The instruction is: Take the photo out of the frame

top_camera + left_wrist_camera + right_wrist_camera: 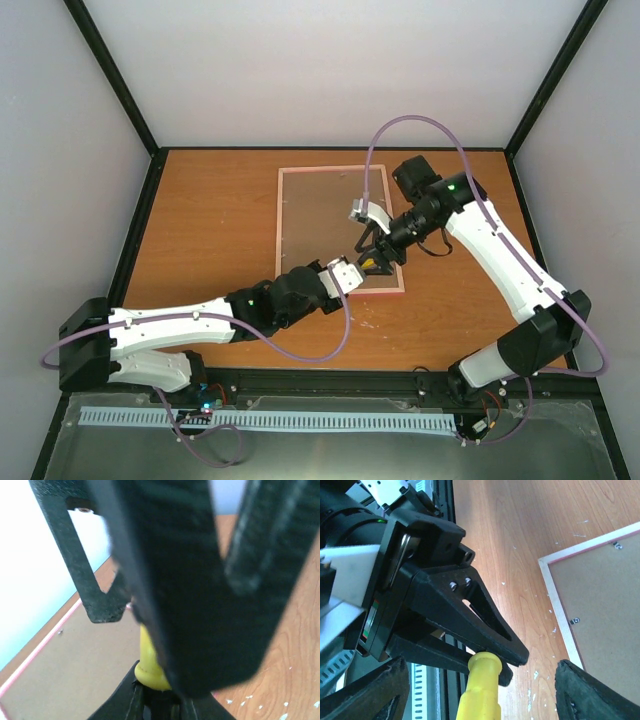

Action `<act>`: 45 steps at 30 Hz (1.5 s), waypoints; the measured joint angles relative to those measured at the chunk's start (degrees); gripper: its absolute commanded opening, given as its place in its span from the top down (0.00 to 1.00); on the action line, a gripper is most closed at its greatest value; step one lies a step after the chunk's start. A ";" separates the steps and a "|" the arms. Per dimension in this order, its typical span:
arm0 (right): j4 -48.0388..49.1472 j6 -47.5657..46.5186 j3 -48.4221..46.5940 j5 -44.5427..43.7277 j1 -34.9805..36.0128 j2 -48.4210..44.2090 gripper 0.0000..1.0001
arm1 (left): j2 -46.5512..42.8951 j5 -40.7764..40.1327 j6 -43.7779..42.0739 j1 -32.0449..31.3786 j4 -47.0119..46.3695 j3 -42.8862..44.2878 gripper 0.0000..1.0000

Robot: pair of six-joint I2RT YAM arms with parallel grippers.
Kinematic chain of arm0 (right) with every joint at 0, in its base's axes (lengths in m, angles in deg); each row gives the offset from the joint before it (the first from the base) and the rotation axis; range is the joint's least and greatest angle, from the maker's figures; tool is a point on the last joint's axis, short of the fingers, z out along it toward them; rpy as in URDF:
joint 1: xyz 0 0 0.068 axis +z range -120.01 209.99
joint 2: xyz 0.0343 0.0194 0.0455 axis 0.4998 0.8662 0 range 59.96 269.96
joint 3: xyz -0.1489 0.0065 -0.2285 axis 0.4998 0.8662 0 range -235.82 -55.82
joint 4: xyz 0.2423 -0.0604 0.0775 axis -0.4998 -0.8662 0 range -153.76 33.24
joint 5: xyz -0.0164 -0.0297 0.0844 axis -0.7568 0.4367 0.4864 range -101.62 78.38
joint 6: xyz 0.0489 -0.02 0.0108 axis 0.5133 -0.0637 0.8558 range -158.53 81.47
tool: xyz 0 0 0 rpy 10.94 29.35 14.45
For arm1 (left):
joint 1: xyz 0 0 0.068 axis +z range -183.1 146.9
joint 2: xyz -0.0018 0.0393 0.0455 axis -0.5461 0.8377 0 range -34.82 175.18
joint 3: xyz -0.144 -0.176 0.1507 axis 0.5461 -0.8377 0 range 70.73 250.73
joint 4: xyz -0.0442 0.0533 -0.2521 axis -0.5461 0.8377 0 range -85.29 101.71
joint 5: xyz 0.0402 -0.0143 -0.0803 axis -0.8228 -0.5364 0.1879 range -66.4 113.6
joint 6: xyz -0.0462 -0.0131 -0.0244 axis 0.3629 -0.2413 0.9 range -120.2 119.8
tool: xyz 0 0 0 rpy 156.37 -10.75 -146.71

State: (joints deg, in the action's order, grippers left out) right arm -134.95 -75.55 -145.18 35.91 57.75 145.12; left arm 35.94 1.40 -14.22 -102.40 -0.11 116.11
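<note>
Together, two robot arms meet over the face-down pink frame (318, 212).
The left gripper (512, 665) pinches a yellow screwdriver (481, 690); the right gripper (375, 261) is spread wide around it.

table (220, 230): orange wood-grain, smooth, faint sheen, pale flecks beside frame | frame (559, 609) rim: pale pink, matt | board (605, 595) inside frame: brown fibreboard, matt, flat | handle (482, 680): yellow plastic, smooth, glossy | left fingers (470, 610): black plastic, matt, finely ridged | arm shells (500, 250): white plastic, smooth

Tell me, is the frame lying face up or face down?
Face down: the frame lies flat, its brown backing board and clips facing up.
</note>
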 measured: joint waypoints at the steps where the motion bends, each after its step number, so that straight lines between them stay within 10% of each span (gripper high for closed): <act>1: 0.44 -0.02 0.39 0.33 0.00 -0.31 0.27 | 0.00 0.22 1.16 0.02 -0.50 0.00 0.97; 34: 2.78 2.19 1.73 -2.43 0.00 -3.52 0.78 | -0.76 0.46 7.52 0.22 -2.67 -0.02 0.98; 38: 3.48 2.86 1.84 -2.32 0.02 -3.85 0.93 | -0.76 0.55 7.96 0.50 -2.67 -0.02 0.80; 42: 5.84 4.52 3.72 -2.12 -0.04 -4.79 0.97 | -0.74 -0.59 10.16 0.61 -2.14 -0.02 0.23; 45: 10.82 6.91 8.48 -2.47 -1.11 -6.32 0.97 | -0.57 -4.28 15.98 1.09 -0.39 0.00 0.18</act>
State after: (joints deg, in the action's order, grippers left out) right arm -124.13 -68.64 -136.70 33.44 56.64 138.81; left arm 35.38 -2.88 1.76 -101.31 -0.50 116.11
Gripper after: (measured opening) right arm 0.148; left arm 0.778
